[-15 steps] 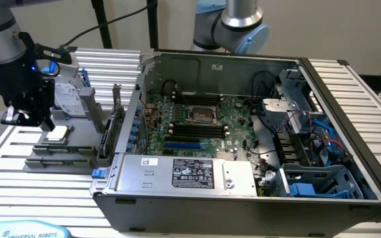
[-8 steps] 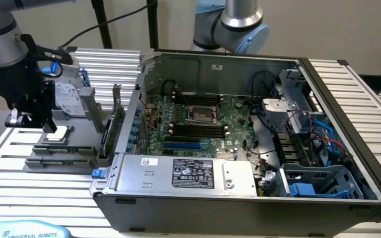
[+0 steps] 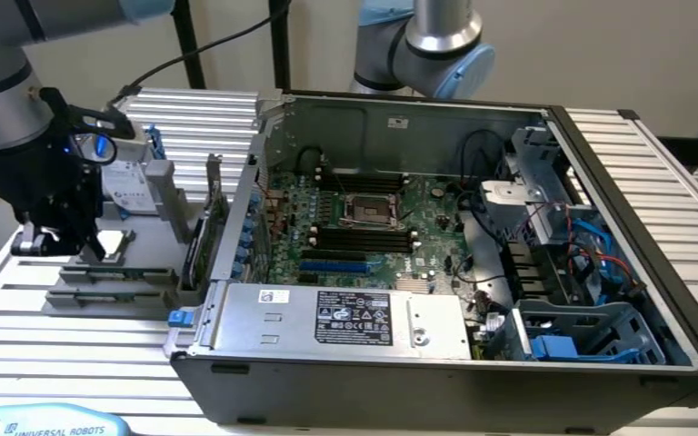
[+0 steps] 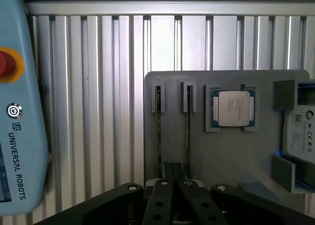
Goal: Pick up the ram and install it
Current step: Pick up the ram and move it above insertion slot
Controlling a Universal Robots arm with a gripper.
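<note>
Reading "UNIVERSAL ROBOTS", a blue pendant [image 4: 19, 136] lies near the grey tray [image 4: 221, 156] on the ribbed aluminium surface [image 4: 98, 112]; the gripper [image 4: 172, 184] stands closed over the tray.

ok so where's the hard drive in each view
exterior view: hard drive on the gray tray, at the exterior view's left, outside the computer case
wrist view: hard drive at the tray's edge, beside the square chip
shared landmark: blue pendant marked universal robots

High exterior view overlooks case [image 3: 446, 386] and grey tray [image 3: 106, 298]; close wrist view faces that tray [image 4: 231, 156].
</note>
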